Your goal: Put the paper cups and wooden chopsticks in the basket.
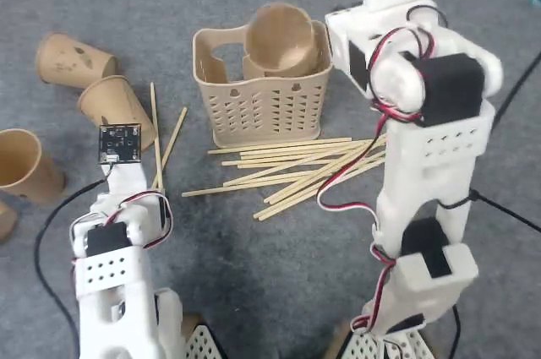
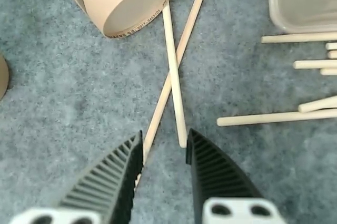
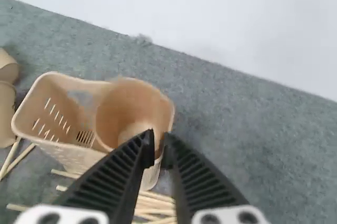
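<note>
**Left jaws over chopstick ends; right pinches cup at basket**

Left gripper point(image 2: 164, 140) part open, holding nothing; near ends of two crossed chopsticks point(image 2: 174, 76) lie at its fingertips. Right gripper point(image 3: 158, 137) nearly closed on paper cup point(image 3: 131, 108) rim, cup tilted in basket point(image 3: 39, 110), far centre.

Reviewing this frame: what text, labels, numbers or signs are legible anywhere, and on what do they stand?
Lying paper cup: a line of small dark print along its rim, too small to read.
Tipped paper cup at the upper left of the high view: dark marks on its side, too blurred to read.
Circuit board on the left arm: no legible marking.
Basket: no text, only cut-out holes.
</note>
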Robot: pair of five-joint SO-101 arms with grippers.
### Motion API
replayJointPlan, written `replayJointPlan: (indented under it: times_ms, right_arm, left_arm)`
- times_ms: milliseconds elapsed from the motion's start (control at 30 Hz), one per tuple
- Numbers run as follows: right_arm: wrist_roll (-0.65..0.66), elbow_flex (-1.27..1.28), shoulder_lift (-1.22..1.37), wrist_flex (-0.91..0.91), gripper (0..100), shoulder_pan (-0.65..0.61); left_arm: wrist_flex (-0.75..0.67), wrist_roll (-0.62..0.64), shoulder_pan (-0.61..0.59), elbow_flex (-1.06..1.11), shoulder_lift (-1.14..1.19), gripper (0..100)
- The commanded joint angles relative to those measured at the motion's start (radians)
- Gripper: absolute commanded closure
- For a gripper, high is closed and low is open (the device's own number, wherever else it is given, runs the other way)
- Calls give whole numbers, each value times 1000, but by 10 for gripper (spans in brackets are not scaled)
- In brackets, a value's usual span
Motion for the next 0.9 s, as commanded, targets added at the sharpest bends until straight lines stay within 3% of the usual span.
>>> replayJointPlan:
  times_ms: [0, 233, 567, 867]
  right_arm:
    - [-18, 169, -116, 44, 992, 7]
    - [-58, 526, -272, 22, 991, -33]
    - [63, 967, -328, 16, 991, -33]
    - [189, 1651, -559, -367, 991, 99]
  left_arm:
    - [-23, -11, 3, -2, 3, 873]
    - [-23, -11, 3, -2, 3, 874]
    - [-23, -11, 3, -2, 3, 874]
    - [-23, -11, 3, -2, 3, 874]
